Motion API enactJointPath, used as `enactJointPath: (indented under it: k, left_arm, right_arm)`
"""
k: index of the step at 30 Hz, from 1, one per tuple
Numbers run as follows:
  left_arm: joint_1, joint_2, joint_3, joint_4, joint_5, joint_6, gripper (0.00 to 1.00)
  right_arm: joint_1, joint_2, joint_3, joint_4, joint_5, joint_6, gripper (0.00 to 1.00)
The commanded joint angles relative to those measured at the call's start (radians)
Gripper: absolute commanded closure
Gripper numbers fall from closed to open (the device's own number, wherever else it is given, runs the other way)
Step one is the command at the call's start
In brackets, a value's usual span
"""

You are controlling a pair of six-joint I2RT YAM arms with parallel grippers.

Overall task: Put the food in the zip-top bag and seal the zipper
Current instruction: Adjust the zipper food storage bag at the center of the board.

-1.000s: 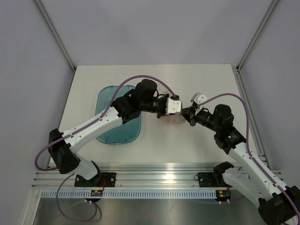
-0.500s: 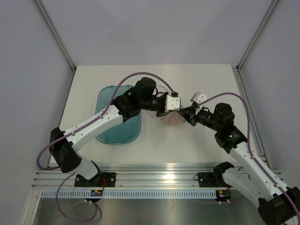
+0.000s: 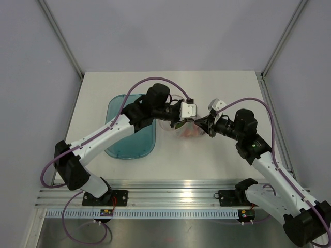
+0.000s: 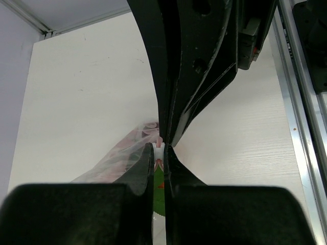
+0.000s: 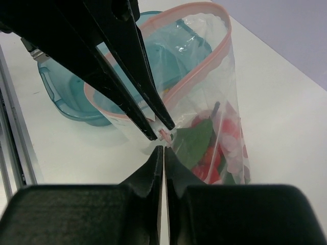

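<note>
Right wrist view, foreground: the right hand (image 5: 162, 149) has its jaws drawn to a thin slit, tips at the near corner of the zip-top bag (image 5: 219, 102). Whether they pinch the plastic cannot be made out.

Meeting it from the opposite side, the left hand (image 4: 159, 153) is closed. The left wrist view shows a pale pink strip caught between its fingers, so it appears to grip the end of the zipper (image 5: 196, 70).

Beyond the fingertips the bag hangs above the bench (image 5: 265, 102) from the left hand, its mouth raised. The food (image 5: 202, 148), red pieces with a green one, lies in its lower part.

Behind the bag, toward the left arm, sits the teal tray (image 5: 66, 97).

Progress, as judged: all the food that shows is inside the bag, so the loading looks done. The zipper stands open in a wide loop, so sealing remains. The two hands at one corner suggest that step is beginning.

Hard to make out: from above, the hands cover the bag's mouth and the left arm crosses part of the tray. The number of food pieces cannot be counted through the crinkled plastic.
</note>
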Motion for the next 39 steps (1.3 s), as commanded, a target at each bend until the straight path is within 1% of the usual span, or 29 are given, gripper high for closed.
enactJointPath:
  k: [1,6,13,18,19,20,21,23,27,35,39]
  left_arm:
    - [-0.004,0.006,0.039,0.042,0.055,-0.008,1.0]
    - [-0.004,0.006,0.041,0.042,0.058,-0.01,1.0]
    - [-0.006,0.006,0.042,0.042,0.061,-0.012,1.0]
    - [-0.004,0.007,0.042,0.04,0.067,-0.016,1.0]
    - [-0.004,0.007,0.041,0.04,0.07,-0.016,1.0]
    - [-0.004,0.006,0.041,0.04,0.072,-0.018,1.0]
    - [-0.004,0.007,0.039,0.04,0.073,-0.018,1.0]
    - [-0.004,0.007,0.038,0.037,0.075,-0.019,1.0]
    - [-0.004,0.001,0.038,0.023,0.073,-0.01,1.0]
    - [-0.003,0.001,0.022,0.003,0.053,0.011,1.0]
    - [0.0,0.015,0.027,-0.001,0.047,0.01,1.0]
  right_arm:
    - [-0.001,0.017,0.065,0.06,-0.068,0.019,0.91]
    - [-0.001,0.024,0.07,0.066,-0.077,0.026,0.84]
    - [-0.001,0.035,0.065,0.089,-0.089,0.042,0.85]
    - [-0.001,0.037,0.064,0.1,-0.042,0.048,0.8]
    - [-0.002,0.034,0.06,0.115,-0.029,0.049,0.82]
    - [-0.001,0.034,0.053,0.125,0.006,0.06,0.86]
    - [-0.001,0.032,0.048,0.134,0.017,0.065,0.94]
    - [-0.001,0.029,0.03,0.161,0.047,0.075,1.0]
    - [-0.001,0.014,0.007,0.184,0.104,0.083,1.0]
    - [-0.002,-0.074,-0.065,0.312,0.277,0.129,1.0]
    - [-0.001,-0.103,-0.084,0.341,0.307,0.135,1.0]
